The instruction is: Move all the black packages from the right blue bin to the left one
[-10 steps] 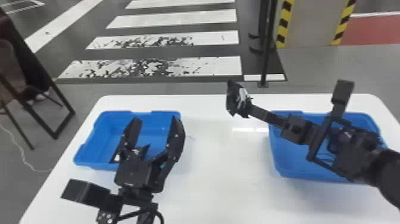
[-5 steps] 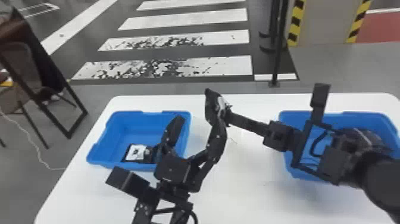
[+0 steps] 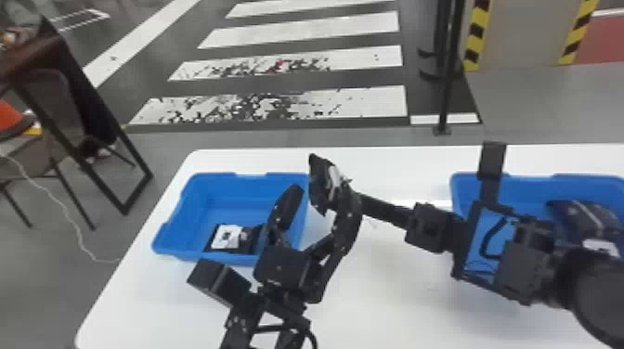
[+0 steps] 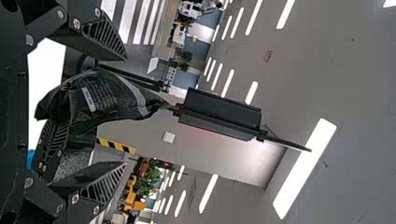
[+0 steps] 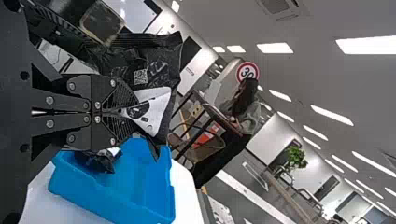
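Head view: right gripper (image 3: 364,199) clenches the black package (image 3: 320,178) toward the table's (image 3: 399,297) far edge; left gripper (image 3: 326,192), spread, closing off-centre, could knock it loose.

A white table with rounded corners (image 3: 408,315) is set on a grey floor (image 3: 548,102). In the head view, white painted crosswalk stripes (image 3: 302,30) are laid out beyond the table. A slim black metal post (image 3: 448,83) is mounted near the stripes, and a grey panel (image 3: 520,37) is edged with yellow-and-black hazard tape (image 3: 475,42). At the left, a brown chair (image 3: 51,102) is placed beside a black metal frame (image 3: 134,197); a thin white cable (image 3: 67,211) is routed along the floor. In the right wrist view, a round red-bordered sign (image 5: 241,70), a leafy green plant (image 5: 295,157) and rectangular white ceiling lights (image 5: 366,45) are seen.
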`<state>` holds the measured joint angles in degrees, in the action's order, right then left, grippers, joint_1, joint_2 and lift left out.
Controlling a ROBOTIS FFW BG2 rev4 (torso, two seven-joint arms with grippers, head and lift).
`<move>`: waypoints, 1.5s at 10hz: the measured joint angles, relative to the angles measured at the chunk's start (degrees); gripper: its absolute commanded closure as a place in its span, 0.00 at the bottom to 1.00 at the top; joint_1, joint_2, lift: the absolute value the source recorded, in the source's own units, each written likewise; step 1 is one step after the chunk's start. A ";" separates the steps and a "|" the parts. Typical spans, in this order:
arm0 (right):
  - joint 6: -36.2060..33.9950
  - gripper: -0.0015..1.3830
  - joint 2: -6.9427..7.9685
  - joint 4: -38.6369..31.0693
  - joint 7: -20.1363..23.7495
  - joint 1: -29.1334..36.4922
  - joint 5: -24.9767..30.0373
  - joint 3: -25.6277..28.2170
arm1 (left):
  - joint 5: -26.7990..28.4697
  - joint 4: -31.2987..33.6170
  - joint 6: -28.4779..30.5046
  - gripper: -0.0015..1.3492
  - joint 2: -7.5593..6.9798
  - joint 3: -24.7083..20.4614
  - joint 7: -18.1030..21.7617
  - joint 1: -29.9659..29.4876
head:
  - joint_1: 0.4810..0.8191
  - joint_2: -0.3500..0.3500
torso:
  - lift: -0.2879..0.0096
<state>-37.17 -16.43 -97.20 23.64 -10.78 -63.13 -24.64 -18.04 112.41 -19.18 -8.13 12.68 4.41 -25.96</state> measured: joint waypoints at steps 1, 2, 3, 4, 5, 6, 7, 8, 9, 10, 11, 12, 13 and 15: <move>-0.08 0.83 -0.12 0.08 0.00 -0.04 -0.50 -1.06 | 1.29 0.01 0.85 0.75 0.17 -0.98 0.16 0.01 | 0.63 0.87 | 0.50; -0.10 0.83 -0.22 0.16 0.05 -0.05 -0.91 -1.75 | 1.60 0.36 1.97 0.92 0.33 -1.74 0.07 -0.22 | 0.63 0.89 | 0.50; -0.10 0.83 -0.27 0.22 0.09 -0.05 -1.22 -2.03 | 2.44 1.23 2.94 0.90 0.46 -2.43 -0.21 -0.71 | 0.63 0.91 | 0.50; -0.03 0.83 -0.27 0.23 0.10 -0.05 -1.38 -2.06 | 3.59 1.93 3.34 0.90 0.52 -2.90 -0.29 -0.96 | 0.63 0.91 | 0.50; 0.12 0.83 -0.27 0.31 0.10 -0.06 -1.48 -2.05 | 4.17 2.18 3.05 0.90 0.54 -3.09 -0.30 -1.07 | 0.63 0.91 | 0.50; 0.19 0.83 -0.27 0.56 0.15 -0.06 -1.53 -2.05 | 4.30 2.25 2.69 0.90 0.58 -3.26 -0.28 -1.16 | 0.63 0.92 | 0.50; 0.49 0.80 -0.28 0.78 0.23 -0.02 -1.54 -2.07 | 4.38 2.25 2.44 0.90 0.63 -3.41 -0.28 -1.27 | 0.63 0.92 | 0.50; 1.08 0.62 -0.29 1.00 0.30 0.05 -1.68 -2.08 | 4.61 2.26 2.16 0.90 0.66 -3.50 -0.31 -1.31 | 0.63 0.92 | 0.50; 1.85 0.31 -0.33 1.28 0.43 0.09 -1.82 -2.05 | 4.73 2.29 1.96 0.90 0.67 -3.58 -0.37 -1.31 | 0.63 0.91 | 0.50; 2.59 0.06 -0.35 1.78 0.75 0.15 -1.87 -1.99 | 4.80 2.29 1.89 0.90 0.74 -3.88 -0.46 -1.31 | 0.63 0.91 | 0.50; 3.29 0.06 -0.37 2.27 1.14 0.39 -1.94 -1.88 | 4.93 2.29 2.34 0.90 1.03 -4.85 -0.67 -1.22 | 0.63 0.92 | 0.50; 3.67 0.10 -0.42 2.46 1.36 0.70 -2.06 -1.65 | 5.05 2.28 3.61 0.90 1.39 -6.14 -1.06 -1.06 | 0.63 0.93 | 0.50; 3.88 0.11 -0.44 2.48 1.53 0.99 -2.30 -1.39 | 6.30 1.95 5.57 0.90 1.68 -7.31 -1.92 -0.39 | 0.63 0.93 | 0.50; 4.11 0.11 -0.51 2.49 1.82 1.48 -2.73 -0.63 | 15.18 -3.96 7.19 0.65 2.42 -9.84 -4.16 3.78 | 0.63 0.95 | 0.50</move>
<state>-33.06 -16.94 -94.71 25.46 -9.30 -65.86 -25.27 -2.86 108.45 -11.99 -5.71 2.84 0.25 -22.18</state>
